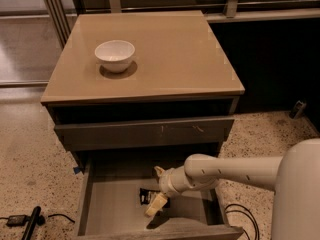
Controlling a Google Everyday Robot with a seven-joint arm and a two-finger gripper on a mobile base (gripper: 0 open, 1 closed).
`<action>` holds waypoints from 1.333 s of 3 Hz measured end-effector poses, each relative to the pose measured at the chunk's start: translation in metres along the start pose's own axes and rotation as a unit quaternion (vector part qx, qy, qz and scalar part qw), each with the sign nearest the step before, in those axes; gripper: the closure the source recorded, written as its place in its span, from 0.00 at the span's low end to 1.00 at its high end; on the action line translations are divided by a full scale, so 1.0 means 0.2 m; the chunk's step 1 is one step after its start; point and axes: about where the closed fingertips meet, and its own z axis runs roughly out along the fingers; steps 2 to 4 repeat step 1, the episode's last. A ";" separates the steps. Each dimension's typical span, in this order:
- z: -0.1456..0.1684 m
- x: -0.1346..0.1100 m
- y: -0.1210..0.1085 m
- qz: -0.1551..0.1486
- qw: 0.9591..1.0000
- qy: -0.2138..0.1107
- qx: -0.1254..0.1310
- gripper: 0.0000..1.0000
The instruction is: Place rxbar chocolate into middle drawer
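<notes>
The hand point(155, 190) hung inside the open middle drawer point(115, 209), its two fingers spread wide and gripping nothing. The black chocolate bar point(146, 196) lay flat on the drawer's grey floor, just beside the lower finger. Up on the counter point(165, 49) sat a white bowl point(115, 55)

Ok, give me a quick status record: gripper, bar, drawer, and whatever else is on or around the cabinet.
gripper: low inside the middle drawer, fingers spread open
rxbar chocolate: on the drawer floor between the fingers, apparently released
middle drawer: pulled out, open
upper drawer front: shut, pale scratches
white bowl: upright on the cabinet top, left side
cabinet top: holds only the bowl
arm: reaches in from the right
</notes>
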 end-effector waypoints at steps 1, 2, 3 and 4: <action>0.00 0.00 0.00 0.000 1.000 0.000 0.000 0.00; 0.00 0.00 0.00 0.000 1.000 0.000 0.000 0.00; 0.00 0.00 0.00 0.000 1.000 0.000 0.000 0.00; 0.00 0.00 0.00 0.000 1.000 0.000 0.000 0.00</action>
